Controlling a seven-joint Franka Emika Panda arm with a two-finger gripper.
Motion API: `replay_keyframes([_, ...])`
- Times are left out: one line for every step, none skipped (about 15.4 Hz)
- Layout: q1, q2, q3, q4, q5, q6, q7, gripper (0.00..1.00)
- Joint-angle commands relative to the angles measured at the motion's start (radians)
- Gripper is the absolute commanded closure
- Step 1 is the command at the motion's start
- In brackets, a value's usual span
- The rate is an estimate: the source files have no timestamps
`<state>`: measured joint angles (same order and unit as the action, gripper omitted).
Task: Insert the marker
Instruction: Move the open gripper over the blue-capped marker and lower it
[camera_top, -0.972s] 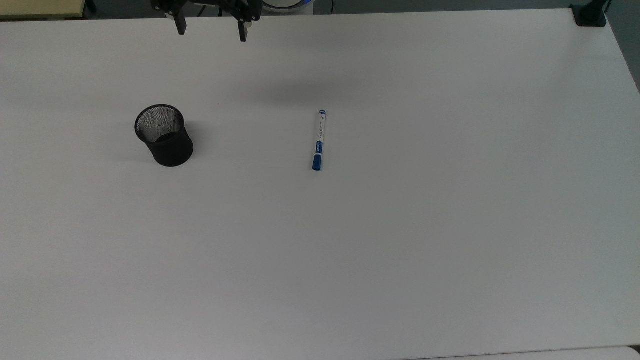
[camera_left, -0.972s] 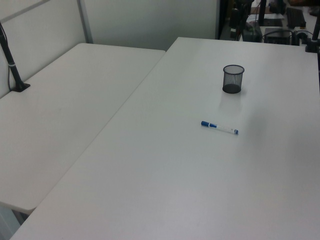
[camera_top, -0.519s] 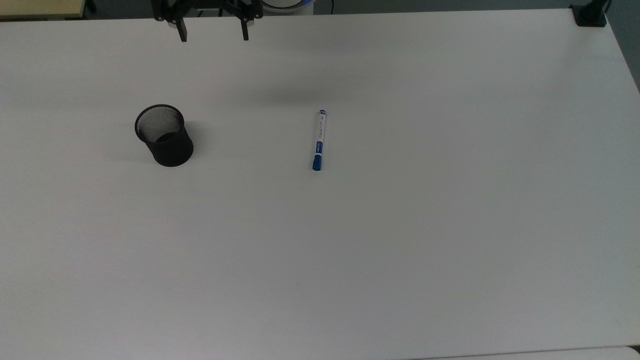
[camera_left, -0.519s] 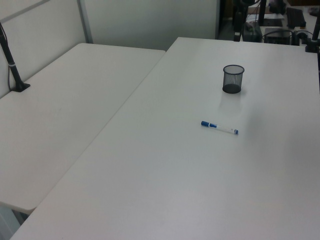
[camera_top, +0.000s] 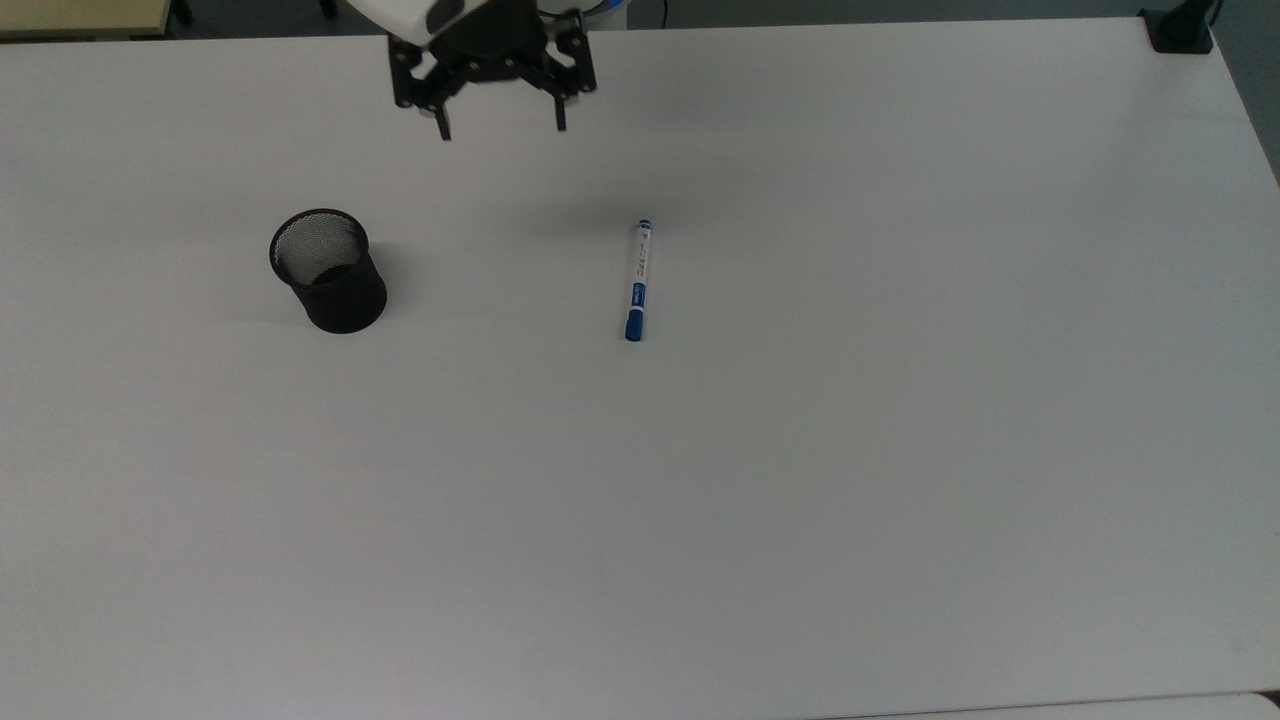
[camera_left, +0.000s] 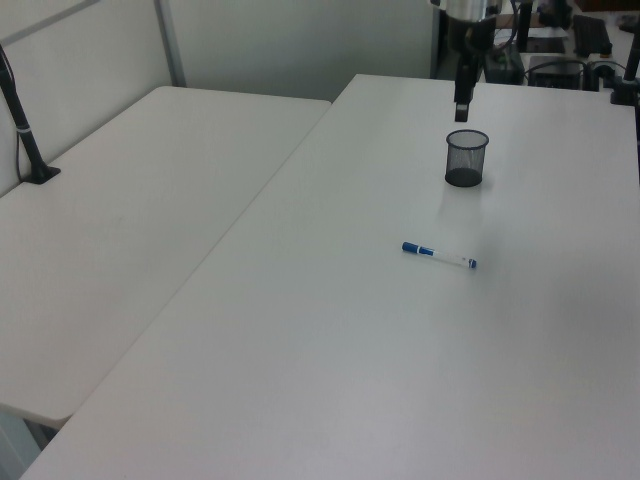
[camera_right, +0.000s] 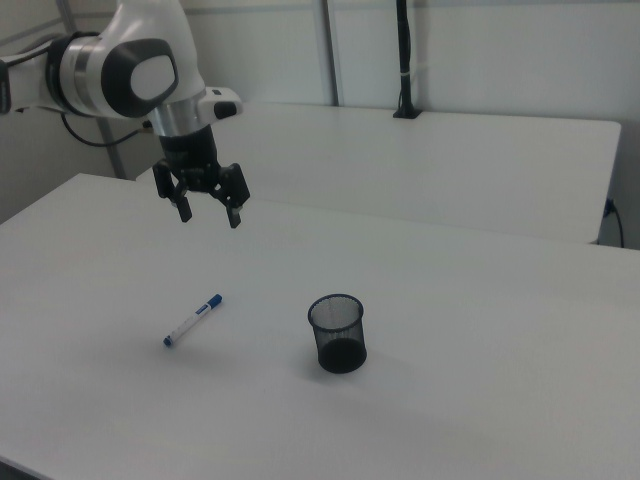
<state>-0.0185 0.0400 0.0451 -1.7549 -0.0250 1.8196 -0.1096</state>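
The claw (camera_top: 500, 128) hangs in the air with its two fingers spread wide apart, gripping nothing, near the far edge of the white surface (camera_top: 800, 480) in the top view. The marker (camera_top: 637, 281) lies flat toward the middle of the surface, untouched. The black mesh cup (camera_top: 328, 270) stands upright, well apart from the marker.

A smooth, matt white surface is shown by the table (camera_top: 800, 500). The pen cup (camera_top: 329, 270) is made of black wire mesh, and the marker (camera_top: 637, 281) looks like smooth, slightly glossy plastic.
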Motion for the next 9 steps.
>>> replay_keyframes([0.014,0.032,0.053,-0.067,-0.047,0.108,0.154,0.00])
replay_keyframes([0.035,0.056,0.064,-0.067,-0.080,0.118,0.184,0.00])
replay_keyframes([0.049,0.081,0.065,-0.067,-0.105,0.134,0.226,0.00])
replay_keyframes([0.057,0.102,0.065,-0.067,-0.114,0.162,0.272,0.00])
replay_keyframes([0.064,0.121,0.065,-0.069,-0.118,0.196,0.316,0.00])
replay_keyframes([0.074,0.139,0.065,-0.069,-0.121,0.219,0.355,0.00])
replay_keyframes([0.083,0.158,0.065,-0.067,-0.124,0.231,0.388,0.00])
replay_keyframes([0.095,0.173,0.065,-0.066,-0.130,0.246,0.416,0.00])
replay_keyframes([0.101,0.185,0.065,-0.067,-0.147,0.259,0.442,0.00])
